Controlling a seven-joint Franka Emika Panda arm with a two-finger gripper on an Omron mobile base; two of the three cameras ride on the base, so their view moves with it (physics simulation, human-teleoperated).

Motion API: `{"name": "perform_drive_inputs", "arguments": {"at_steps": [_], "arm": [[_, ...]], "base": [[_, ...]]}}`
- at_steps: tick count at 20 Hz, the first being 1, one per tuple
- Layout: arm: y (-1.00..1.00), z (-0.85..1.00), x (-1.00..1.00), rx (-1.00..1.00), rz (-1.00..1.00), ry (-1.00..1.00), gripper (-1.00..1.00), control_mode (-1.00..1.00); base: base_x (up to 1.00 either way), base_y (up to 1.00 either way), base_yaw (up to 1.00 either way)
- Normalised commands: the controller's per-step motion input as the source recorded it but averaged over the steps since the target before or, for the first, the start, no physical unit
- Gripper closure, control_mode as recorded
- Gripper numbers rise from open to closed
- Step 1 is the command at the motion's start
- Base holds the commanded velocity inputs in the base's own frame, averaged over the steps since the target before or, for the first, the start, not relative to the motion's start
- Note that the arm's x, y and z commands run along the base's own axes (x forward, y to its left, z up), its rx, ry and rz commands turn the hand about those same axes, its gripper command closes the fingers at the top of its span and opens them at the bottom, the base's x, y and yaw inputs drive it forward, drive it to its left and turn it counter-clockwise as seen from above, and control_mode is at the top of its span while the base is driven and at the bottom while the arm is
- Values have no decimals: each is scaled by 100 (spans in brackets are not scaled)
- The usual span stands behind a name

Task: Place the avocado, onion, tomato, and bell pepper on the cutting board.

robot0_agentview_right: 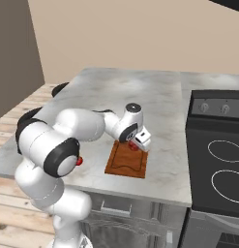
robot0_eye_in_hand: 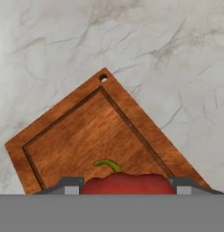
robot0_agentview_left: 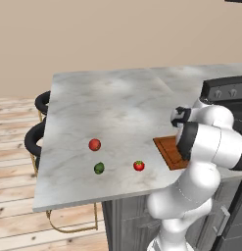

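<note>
My gripper is shut on the red bell pepper, whose green stem curls upward, and holds it just over the reddish-brown cutting board. The board lies near the counter's front edge, partly behind my arm in the left base view. Out on the marble to the left sit the dark green avocado, the tomato with its green top, and a reddish round onion. All three lie apart from each other and off the board.
A black stove adjoins the counter on the right, close to the board. Two dark stools stand off the counter's left end. The marble counter runs wide behind the produce.
</note>
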Motion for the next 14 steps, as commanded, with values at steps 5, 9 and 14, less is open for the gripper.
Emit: {"name": "perform_drive_inputs", "arguments": {"at_steps": [5,9,14], "arm": [[-9,-34,14,0,0,-2,100,-100],[0,-32,26,0,0,-3,100,-100],[0,-26,28,0,0,-3,100,-100]], "base": [[0,0,0],[0,0,0],[0,0,0]]}}
